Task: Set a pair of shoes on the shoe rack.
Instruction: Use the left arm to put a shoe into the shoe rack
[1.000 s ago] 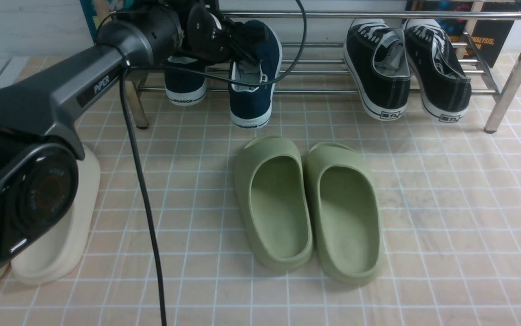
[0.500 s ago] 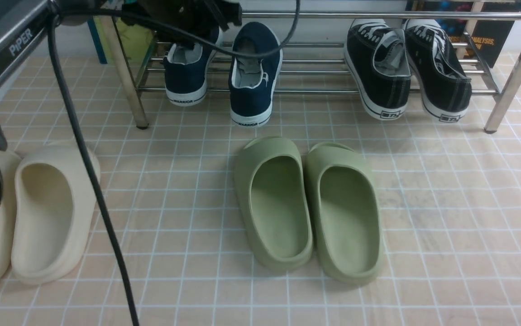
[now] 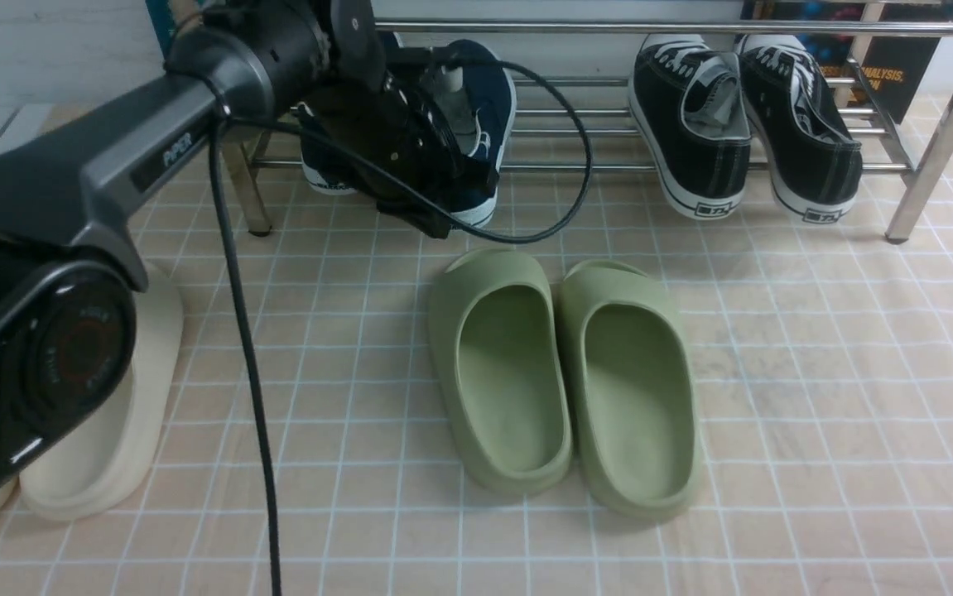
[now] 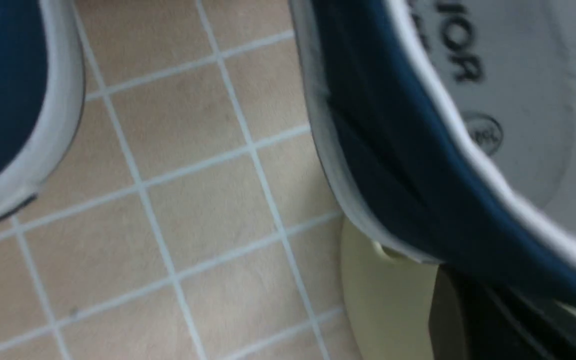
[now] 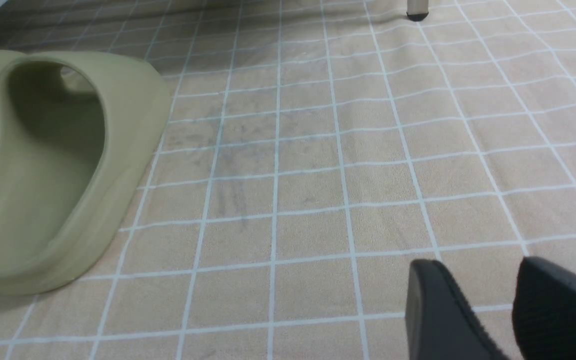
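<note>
Two navy-blue shoes rest toe-in on the lowest bars of the chrome shoe rack (image 3: 608, 26). The left shoe (image 3: 323, 170) is mostly hidden behind my left arm. The right shoe (image 3: 488, 99) sticks out over the floor, heel toward me. My left gripper (image 3: 437, 222) is shut and low at that shoe's heel. Up close, the dark fingers (image 4: 468, 310) lie together just under the shoe's white-edged side (image 4: 393, 165), with nothing between them. The other shoe (image 4: 2, 100) shows at the edge. My right gripper (image 5: 488, 305) hangs open over bare tiles.
Two black lace-up sneakers (image 3: 691, 124) (image 3: 807, 124) fill the rack's right half. A pair of green slippers (image 3: 501, 372) (image 3: 633, 389) lies just in front of the navy shoes. Cream slippers (image 3: 112, 439) lie at the left, under my left arm. A rack leg (image 3: 931, 149) stands at the right.
My left gripper has gone from open to shut. The left arm rose above the rack, then came back down to the right navy shoe's heel. The shoes have barely moved.
</note>
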You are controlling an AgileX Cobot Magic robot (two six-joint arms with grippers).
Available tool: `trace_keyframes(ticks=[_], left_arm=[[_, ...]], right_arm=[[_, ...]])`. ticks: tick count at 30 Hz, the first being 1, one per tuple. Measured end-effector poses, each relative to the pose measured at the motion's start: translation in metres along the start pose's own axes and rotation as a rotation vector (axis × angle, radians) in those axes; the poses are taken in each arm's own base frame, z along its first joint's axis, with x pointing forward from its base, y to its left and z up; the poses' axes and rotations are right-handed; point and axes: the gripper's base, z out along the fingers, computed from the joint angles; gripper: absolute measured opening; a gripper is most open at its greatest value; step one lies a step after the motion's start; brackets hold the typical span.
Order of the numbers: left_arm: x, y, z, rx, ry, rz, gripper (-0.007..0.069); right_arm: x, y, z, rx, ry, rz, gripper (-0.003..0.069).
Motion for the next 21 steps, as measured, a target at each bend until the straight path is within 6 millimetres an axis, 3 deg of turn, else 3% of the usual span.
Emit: trace_keyframes(ticks=[4, 10, 17, 21], left_arm=[[-0.004, -0.001, 0.005, 0.01, -0.056, -0.04, 0.0002], [-0.026, -0.004, 0.0, 0.019, -0.298, -0.121, 0.0002], [-0.02, -0.005, -0.002, 0.024, -0.223, -0.134, 0.0002], [-0.017, -0.013, -0.026, 0.072, -0.162, -0.141, 0.0003]], right_arm=[[0.0, 0.0, 0.0, 0.0, 0.0, 0.0, 0.024], [0.0, 0.0, 0.0, 0.0, 0.0, 0.0, 0.024], [0.0, 0.0, 0.0, 0.0, 0.0, 0.0, 0.024], [0.0, 0.0, 0.0, 0.0, 0.0, 0.0, 0.024]])
